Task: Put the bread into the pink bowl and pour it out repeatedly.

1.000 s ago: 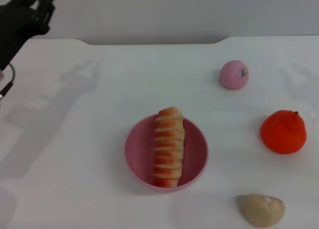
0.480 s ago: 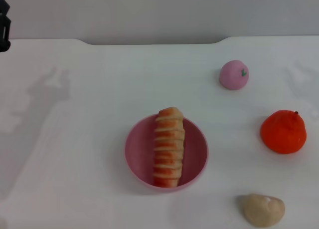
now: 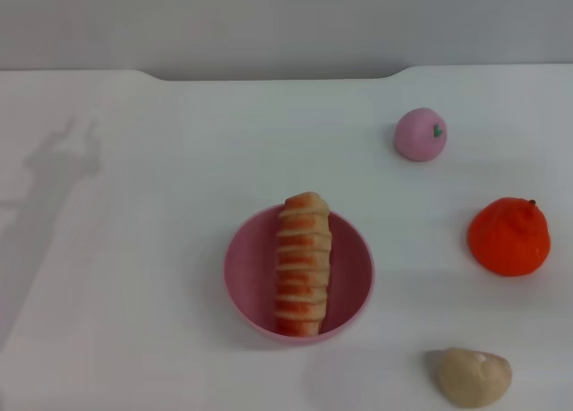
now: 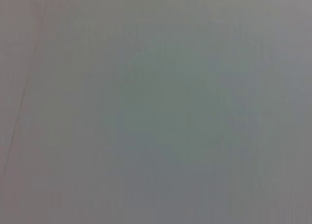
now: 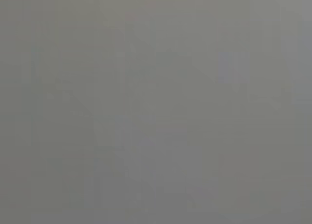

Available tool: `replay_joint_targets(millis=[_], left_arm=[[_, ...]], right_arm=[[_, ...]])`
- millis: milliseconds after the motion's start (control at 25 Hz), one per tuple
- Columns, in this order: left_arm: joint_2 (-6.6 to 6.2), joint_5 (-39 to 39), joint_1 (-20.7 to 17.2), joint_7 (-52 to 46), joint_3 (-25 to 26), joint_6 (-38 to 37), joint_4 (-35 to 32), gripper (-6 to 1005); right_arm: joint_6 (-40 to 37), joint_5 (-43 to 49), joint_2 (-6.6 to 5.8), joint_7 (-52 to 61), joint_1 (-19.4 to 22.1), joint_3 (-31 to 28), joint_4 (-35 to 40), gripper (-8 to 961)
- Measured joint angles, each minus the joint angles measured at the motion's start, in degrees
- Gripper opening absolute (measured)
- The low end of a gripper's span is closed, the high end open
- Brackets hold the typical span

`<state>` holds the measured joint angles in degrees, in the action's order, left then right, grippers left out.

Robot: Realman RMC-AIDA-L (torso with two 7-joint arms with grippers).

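The bread (image 3: 303, 263), a ridged orange-red and cream loaf, lies lengthwise in the pink bowl (image 3: 246, 281), its far end resting on the bowl's far rim. The bowl stands upright on the white table, a little in front of the middle of the head view. Neither gripper shows in any view; only a faint arm shadow falls on the table at the far left. Both wrist views show a plain grey surface and nothing else.
A small pink ball with a green mark (image 3: 420, 134) sits at the back right. An orange round fruit (image 3: 508, 236) is at the right, and a beige lump (image 3: 474, 376) lies near the front right. The table's back edge (image 3: 269, 75) meets a grey wall.
The left arm has withdrawn out of the head view past the upper left corner. Its shadow has slid further left. Bread and bowl have not moved.
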<state>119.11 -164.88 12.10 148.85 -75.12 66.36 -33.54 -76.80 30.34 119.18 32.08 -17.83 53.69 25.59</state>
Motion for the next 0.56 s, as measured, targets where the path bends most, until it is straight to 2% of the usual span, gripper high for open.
replay_joint_targets(millis=[320,560], left_arm=[[-0.08,-0.04,0.03,-0.07,0.04,1.82,0.09,290],[-0.19,-0.09,0.25,-0.83,-0.43,3.78,0.88,290]], right_arm=[[0.00,-14.48,0.00,-6.24,-1.84,0.01,-5.62,371],[-0.03,-18.18,-0.12,4.08,-2.30,0.50,-6.26,371]])
